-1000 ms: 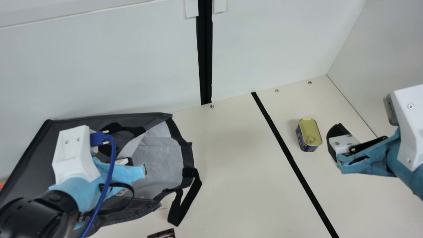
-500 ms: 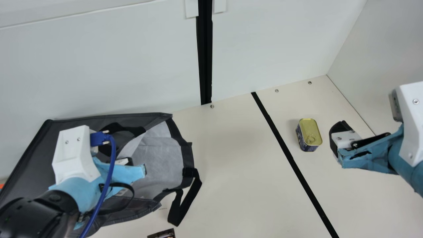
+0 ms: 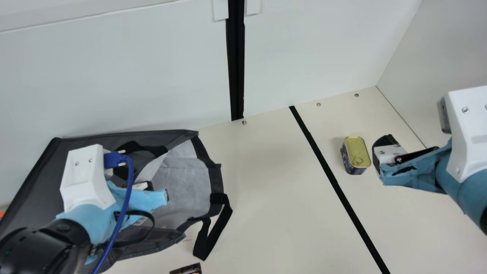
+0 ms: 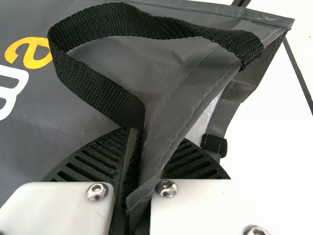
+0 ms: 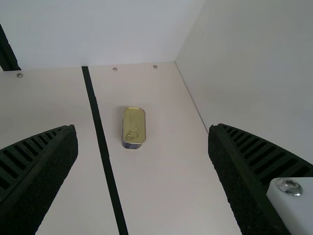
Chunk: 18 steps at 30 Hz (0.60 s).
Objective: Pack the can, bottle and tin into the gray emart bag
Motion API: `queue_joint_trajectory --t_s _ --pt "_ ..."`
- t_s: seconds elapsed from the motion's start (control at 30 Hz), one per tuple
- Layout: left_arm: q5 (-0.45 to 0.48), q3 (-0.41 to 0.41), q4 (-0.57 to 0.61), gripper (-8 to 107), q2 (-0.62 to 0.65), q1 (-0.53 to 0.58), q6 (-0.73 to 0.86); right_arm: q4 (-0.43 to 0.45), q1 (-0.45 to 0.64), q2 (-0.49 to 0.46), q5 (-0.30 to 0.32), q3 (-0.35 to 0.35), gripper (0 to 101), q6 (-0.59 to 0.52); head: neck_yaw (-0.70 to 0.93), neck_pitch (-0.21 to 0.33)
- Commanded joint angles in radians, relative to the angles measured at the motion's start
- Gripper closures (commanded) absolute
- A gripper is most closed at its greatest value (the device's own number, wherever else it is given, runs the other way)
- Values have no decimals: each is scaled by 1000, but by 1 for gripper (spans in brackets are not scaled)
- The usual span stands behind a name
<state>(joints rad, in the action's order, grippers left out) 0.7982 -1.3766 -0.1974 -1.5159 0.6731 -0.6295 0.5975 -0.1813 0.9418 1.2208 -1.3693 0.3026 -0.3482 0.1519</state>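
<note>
The gray bag (image 3: 26,182) lies on its side at the left of the main view, its mouth facing right and its pale lining showing. My left gripper (image 3: 158,190) is at the mouth; in the left wrist view the left gripper (image 4: 134,171) is shut on the bag's rim (image 4: 188,110), where a black strap joins it. The tin (image 3: 357,153), with a gold lid and dark sides, stands right of the black line. Just to its right is my right gripper (image 3: 380,158). In the right wrist view, the right gripper (image 5: 142,128) is wide open, with the tin (image 5: 134,125) farther off.
A black strap (image 3: 213,232) hangs from the bag's mouth onto the table (image 3: 274,190). Part of a dark item (image 3: 187,269) shows at the bottom edge. Pale walls (image 3: 312,49) rise behind the table and at its right side.
My right arm has moved in the main view, shifting slightly right and then back left, closer to the tin. My left arm, the bag and the tin have stayed put.
</note>
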Motion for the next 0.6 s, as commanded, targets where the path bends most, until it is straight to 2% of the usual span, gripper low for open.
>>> queue_joint_trajectory --t_s 0.0,0.57 --pt "0 0 0 89 0 0 0 5 -3 2 -1 3 10 5 -1 23" --pt "0 0 0 89 0 0 0 -19 24 39 -1 -27 10 -16 -1 23"
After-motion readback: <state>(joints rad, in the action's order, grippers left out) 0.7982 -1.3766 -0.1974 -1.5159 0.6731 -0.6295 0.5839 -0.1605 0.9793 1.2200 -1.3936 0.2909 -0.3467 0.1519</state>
